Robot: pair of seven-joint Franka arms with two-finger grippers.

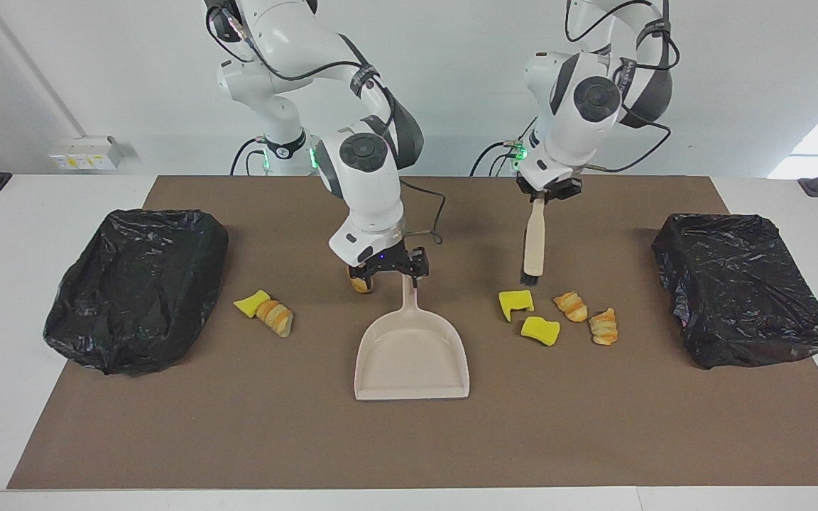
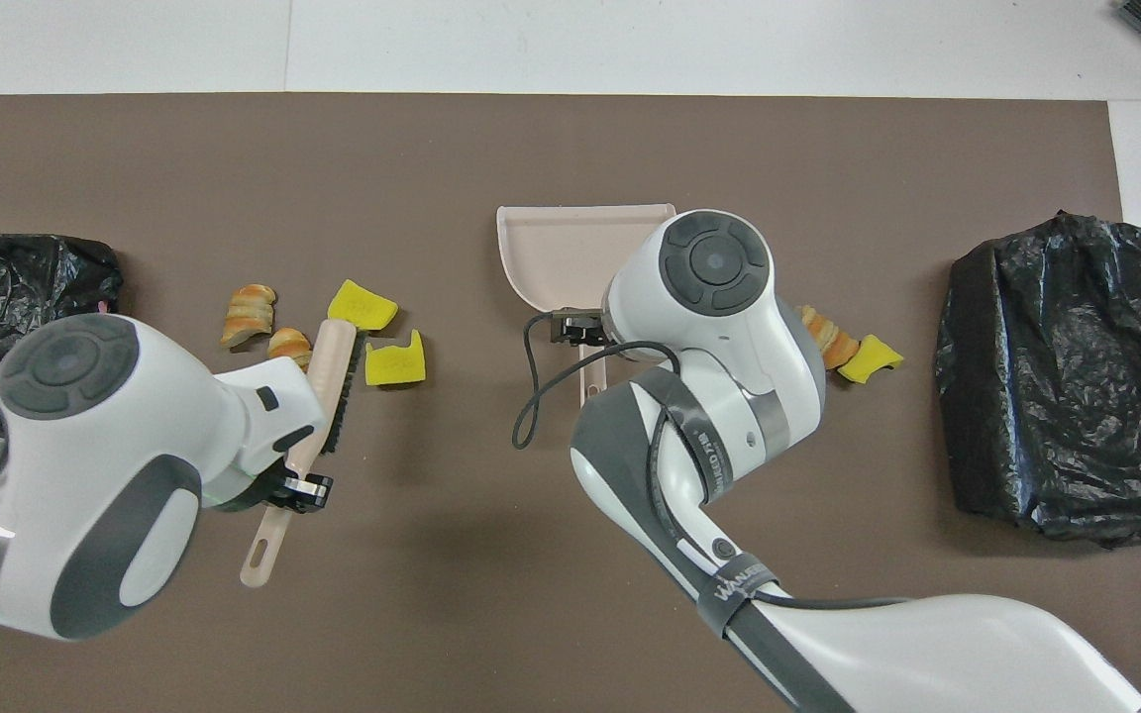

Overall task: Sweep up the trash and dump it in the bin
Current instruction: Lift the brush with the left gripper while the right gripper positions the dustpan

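Both arms: glossy white shells, dark grey joint caps and bands, loose black cables, small black grippers; green base lights.

Lab: two robot arms, bare white wall, brown mat.

You see a white table with a brown mat, a pale wall, daylight at one corner
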